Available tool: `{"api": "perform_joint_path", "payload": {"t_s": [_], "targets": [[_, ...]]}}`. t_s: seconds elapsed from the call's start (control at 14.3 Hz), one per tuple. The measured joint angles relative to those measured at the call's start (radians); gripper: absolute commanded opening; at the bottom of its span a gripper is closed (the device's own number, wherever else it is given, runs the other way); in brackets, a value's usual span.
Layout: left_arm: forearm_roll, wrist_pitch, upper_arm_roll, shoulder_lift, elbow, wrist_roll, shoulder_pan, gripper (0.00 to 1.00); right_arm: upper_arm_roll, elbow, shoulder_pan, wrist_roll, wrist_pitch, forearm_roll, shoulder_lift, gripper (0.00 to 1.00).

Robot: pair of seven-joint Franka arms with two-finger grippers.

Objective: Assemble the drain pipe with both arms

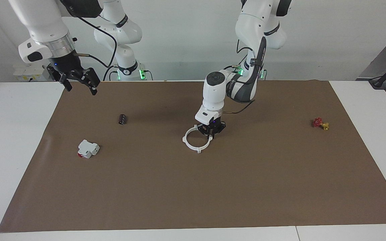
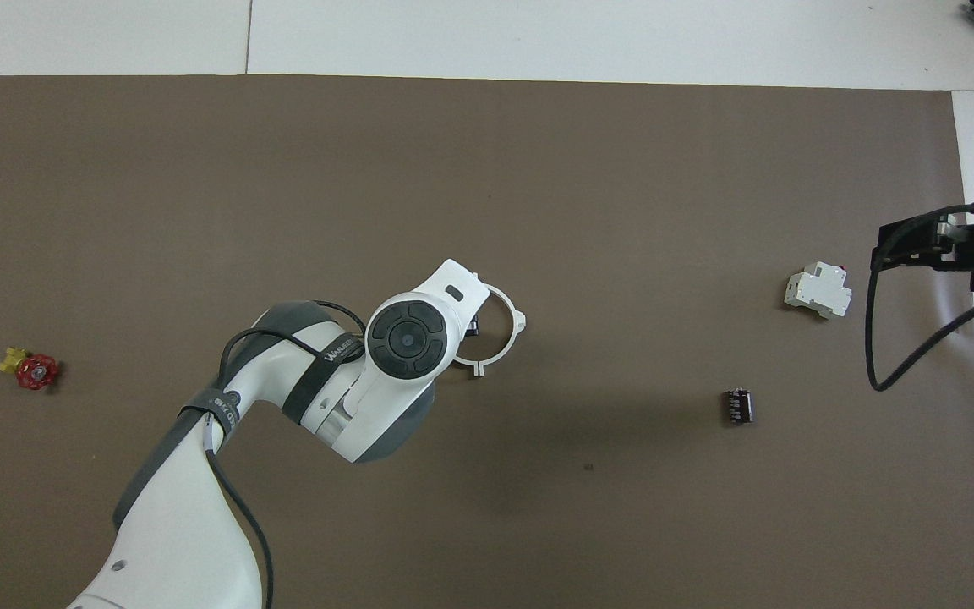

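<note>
The drain pipe (image 1: pixel 193 146) lies flat on the brown mat as one white ring with small outer tabs, near the middle of the table. My left gripper (image 1: pixel 212 133) is down at the ring's rim, on the side toward the left arm's end. In the overhead view the left arm covers part of the ring (image 2: pixel 511 335). My right gripper (image 1: pixel 80 87) is open and empty, raised high over the mat's side edge at the right arm's end; it also shows in the overhead view (image 2: pixel 910 241).
A blocky white piece with a red part (image 1: pixel 88 149) (image 2: pixel 818 292) and a small black cylinder (image 1: pixel 122 119) (image 2: pixel 738 406) lie toward the right arm's end. A small red and yellow part (image 1: pixel 320 123) (image 2: pixel 30 369) lies toward the left arm's end.
</note>
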State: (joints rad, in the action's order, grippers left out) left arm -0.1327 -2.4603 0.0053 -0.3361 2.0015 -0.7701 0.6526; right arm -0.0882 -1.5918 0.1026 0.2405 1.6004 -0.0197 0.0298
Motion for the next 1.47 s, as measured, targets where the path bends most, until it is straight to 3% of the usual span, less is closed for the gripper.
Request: {"api": "perform_joint_path", "payload": {"t_s": [0.07, 0.35, 0.7, 0.91, 1.47], "targets": [[0.0, -0.009, 0.0, -0.001, 0.001, 0.0, 0.0, 0.71, 0.0, 0.0, 0.0, 0.0, 0.0, 0.0, 0.0, 1.0], [0.0, -0.033, 0.0, -0.014, 0.001, 0.0, 0.0, 1.0, 0.0, 0.0, 0.0, 0.0, 0.0, 0.0, 0.0, 1.0], [0.0, -0.038, 0.004, -0.011, -0.013, 0.0, -0.001, 1.0, 0.0, 0.0, 0.0, 0.0, 0.0, 0.0, 0.0, 1.0], [0.0, -0.014, 0.016, 0.032, -0.027, 0.006, -0.026, 1.0, 0.0, 0.0, 0.0, 0.0, 0.0, 0.0, 0.0, 1.0], [0.005, 0.301, 0.02, 0.232, -0.026, 0.361, -0.222, 1.0, 0.0, 0.0, 0.0, 0.0, 0.0, 0.0, 0.0, 1.0]]}}
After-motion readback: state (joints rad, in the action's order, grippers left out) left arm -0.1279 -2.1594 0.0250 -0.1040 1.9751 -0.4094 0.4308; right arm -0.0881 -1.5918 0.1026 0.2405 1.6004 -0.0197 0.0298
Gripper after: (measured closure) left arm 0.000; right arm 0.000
